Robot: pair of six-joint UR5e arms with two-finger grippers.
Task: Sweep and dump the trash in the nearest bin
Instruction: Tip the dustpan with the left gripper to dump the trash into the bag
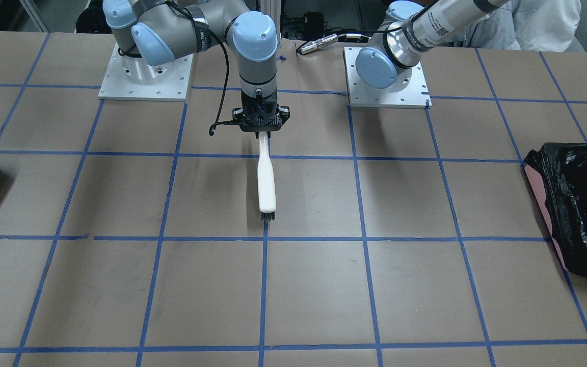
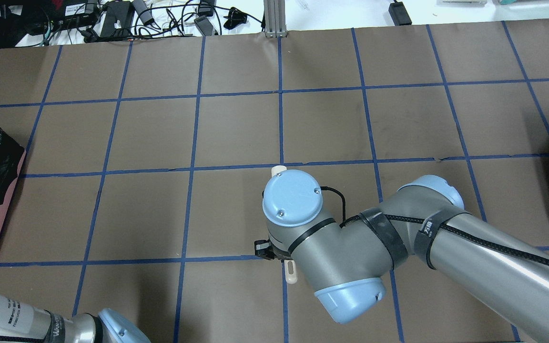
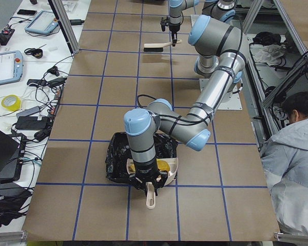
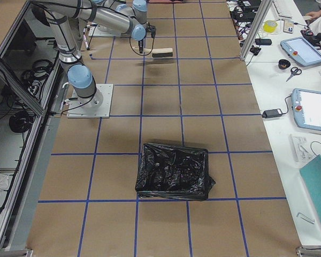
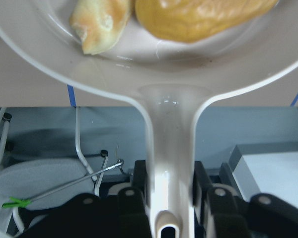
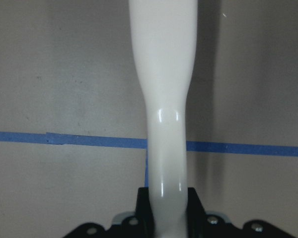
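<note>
The brown table (image 1: 314, 295) carries a grid of blue tape. The left arm (image 3: 215, 87) reaches out to the left end of the table, folds back at the elbow, and its wrist points down at a slant beside the bin (image 3: 115, 159), which is lined with a black plastic bag. The right arm (image 2: 446, 247) is bent over the middle of the table, also with the wrist pointing down.

The left gripper (image 5: 169, 173) is clamped on the handle of a cream dustpan (image 5: 154, 74). The pan sits at the edge of the bin nearest the table's end, with its handle pointing away from the bin. I cannot tell whether it touches the rim.

The right gripper (image 1: 261, 127) is closed around the handle of a white brush (image 1: 266, 183). The brush is held level, bristles down at the end far from the robot.

The trash is in the dustpan: an orange lump (image 5: 198, 17) and, just beside it, a tan croissant-like piece (image 5: 99, 22).
</note>
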